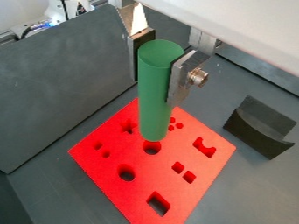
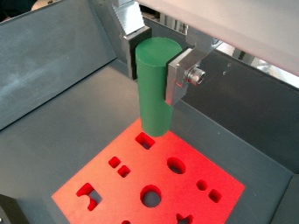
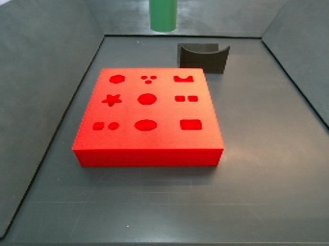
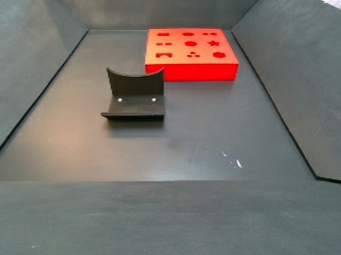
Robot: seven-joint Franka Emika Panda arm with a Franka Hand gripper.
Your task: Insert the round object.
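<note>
Peg held high above red block; misalignment is the main risk.

Gripper [image 1: 162, 61] clamped on the green peg [image 1: 156, 87], upright, well above the red block [image 3: 148, 110]; gripper out of frame in both side views. Round hole [image 3: 146, 99] sits mid-block among other cutouts. Descending off-centre or tilted would jam the peg on the rim, or let it slip in the pads [image 2: 177, 74]. Dark grey notched block [image 3: 202, 57] stands behind the red block on the counter [image 4: 173, 149], clear.

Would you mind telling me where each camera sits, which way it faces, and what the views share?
Wrist view: beside the gripper, looking down the green peg at the red block; silver fingers show.
Wrist view: same mount, gripper, peg over the block's holes.
Side view: near the block, peg's lower end above.
Side view: far end, dark grey block nearest; no robot.
All share the red block.
</note>
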